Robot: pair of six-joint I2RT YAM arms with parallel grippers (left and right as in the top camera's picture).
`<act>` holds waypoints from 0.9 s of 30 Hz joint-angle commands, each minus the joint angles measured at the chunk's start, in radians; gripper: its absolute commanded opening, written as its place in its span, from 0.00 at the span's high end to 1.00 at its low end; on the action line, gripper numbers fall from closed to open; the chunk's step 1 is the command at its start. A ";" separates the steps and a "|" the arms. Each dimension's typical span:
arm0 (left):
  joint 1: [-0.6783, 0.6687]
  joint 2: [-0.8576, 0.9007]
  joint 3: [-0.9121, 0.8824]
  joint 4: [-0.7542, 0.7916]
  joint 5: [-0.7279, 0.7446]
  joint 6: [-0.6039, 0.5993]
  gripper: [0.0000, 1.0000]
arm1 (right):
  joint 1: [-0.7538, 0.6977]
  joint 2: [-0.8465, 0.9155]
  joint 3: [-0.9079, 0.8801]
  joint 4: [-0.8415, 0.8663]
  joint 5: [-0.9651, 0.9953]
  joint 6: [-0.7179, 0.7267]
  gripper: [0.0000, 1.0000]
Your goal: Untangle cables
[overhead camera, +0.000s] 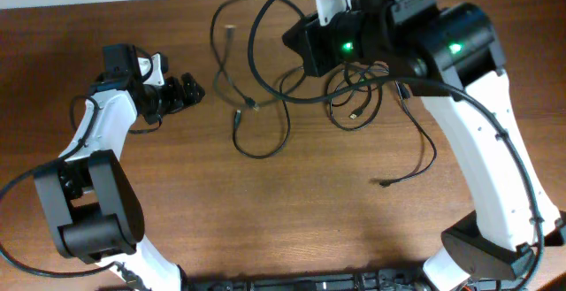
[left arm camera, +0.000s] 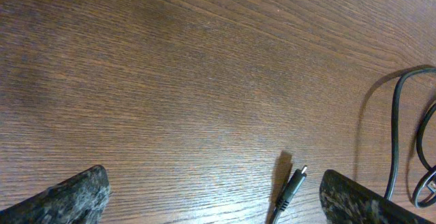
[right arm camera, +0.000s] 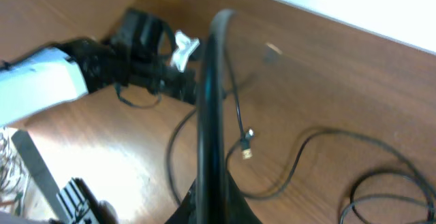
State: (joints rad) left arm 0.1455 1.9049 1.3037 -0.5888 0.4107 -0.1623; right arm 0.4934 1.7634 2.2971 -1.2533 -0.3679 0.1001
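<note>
Overhead, the cables [overhead camera: 250, 105] sprawl mostly left-to-right across the table [overhead camera: 292, 220].

So the cables [overhead camera: 256, 105] are sprawled in loose loops over the upper middle of the wooden surface [overhead camera: 292, 220], with one end trailing off lower right. The left hand [overhead camera: 187, 90] sits just left of them, not touching. The right arm [overhead camera: 482, 141] hangs over the tangled right part, green lights on.
</note>
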 commanded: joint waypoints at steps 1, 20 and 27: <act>0.006 0.010 0.014 -0.004 -0.016 -0.009 0.01 | 0.004 0.013 -0.169 -0.010 0.032 -0.014 0.96; 0.006 0.010 0.014 -0.022 -0.105 -0.009 0.01 | -0.655 -0.007 -0.096 0.525 0.169 -0.018 0.96; 0.006 0.010 0.014 -0.022 -0.105 -0.009 0.01 | -0.883 0.007 -0.101 0.209 -0.468 -0.015 0.96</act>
State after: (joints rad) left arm 0.1455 1.9049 1.3037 -0.6136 0.3126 -0.1627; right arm -0.4053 1.7832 2.1841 -0.9657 -0.5423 0.0944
